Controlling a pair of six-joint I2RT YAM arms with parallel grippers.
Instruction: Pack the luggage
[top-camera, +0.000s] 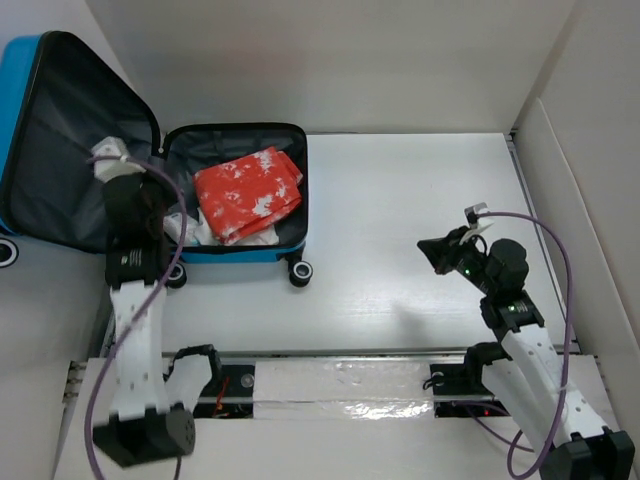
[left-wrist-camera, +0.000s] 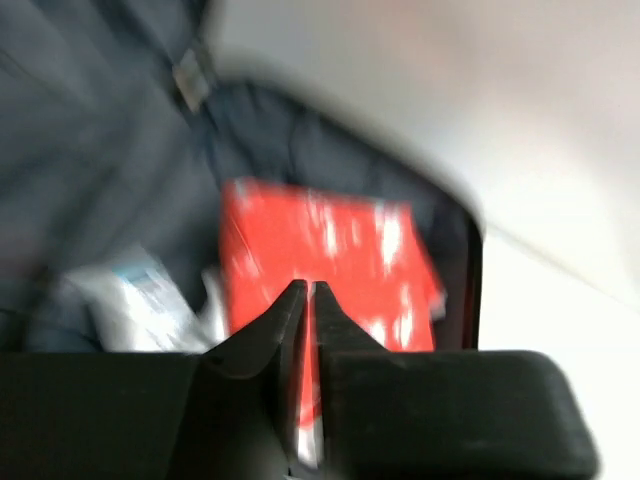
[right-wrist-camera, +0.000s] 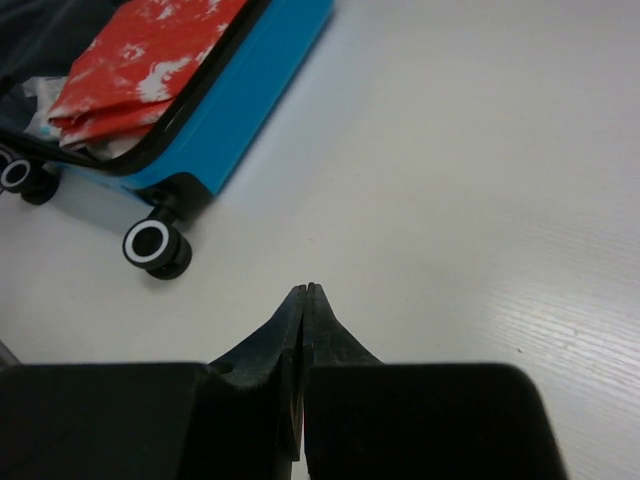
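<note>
Luggage (top-camera: 240, 254): located at 10 o'clock on the table (top-camera: 420, 180), lying open. The base half rests flat. The lid (top-camera: 60, 150) is hinged along the 9 o'clock side and is propped up, leaning away towards 9 o'clock. The long axis runs 12 to 6 o'clock, with the wheels (top-camera: 300, 270) at the 6 o'clock end, so the top end is pointed to 12 o'clock.

Contents: a red patterned cloth (top-camera: 248, 193) is laid in the base half, and white items (top-camera: 190, 228) are bunched at its 7 o'clock corner.

Left gripper (left-wrist-camera: 305, 292): held above the 9 o'clock side of the base, fingers all but touching, nothing gripped. This view is blurred.

Right gripper (right-wrist-camera: 305, 290): held over bare table at 3 o'clock, well apart from the case, fingers pressed together and empty.

Step in hand: loading is judged largely done and closing not yet begun. The next move is judged to call for the white items to be tucked inside the rim, then the lid to be swung over towards 3 o'clock
</note>
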